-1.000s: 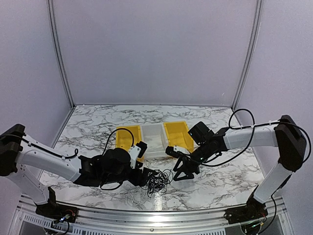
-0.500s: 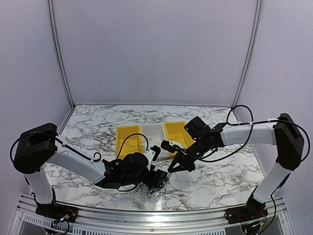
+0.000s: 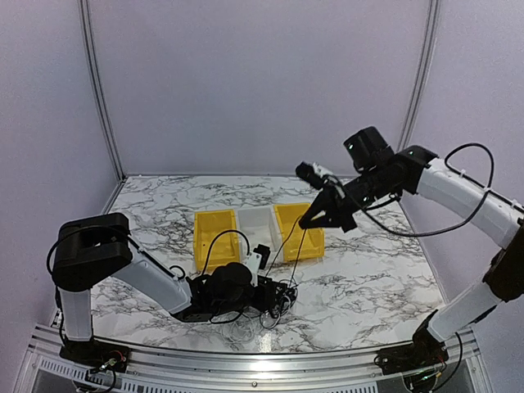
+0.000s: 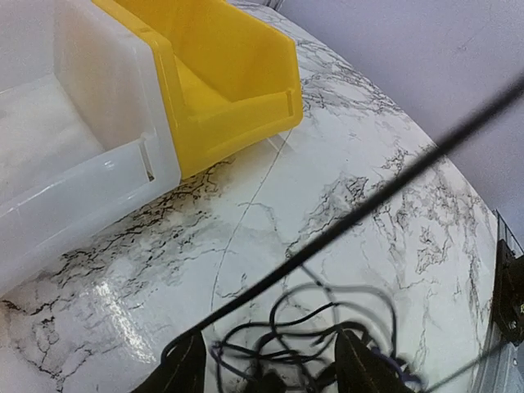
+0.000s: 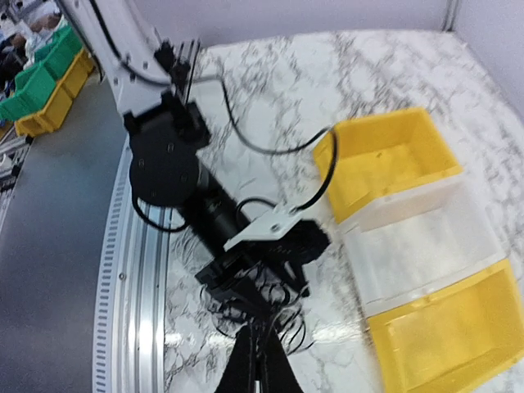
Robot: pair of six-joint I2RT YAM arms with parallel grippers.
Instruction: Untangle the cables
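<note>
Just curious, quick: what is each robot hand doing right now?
Left gripper: open, fingers either side of the cable tangle.
Right gripper: closed, holding a taut black cable.

Readable text: none in any view.
yellow bins [image 3: 214,230]: plain walls, no lettering to read.
white bin [image 3: 258,228]: plain, nothing legible.
cables [image 3: 277,296]: too thin to show any print.
robot arms [image 3: 468,193]: no mark sharp enough to read.
worktop [image 3: 372,278]: marble veining only.
</note>
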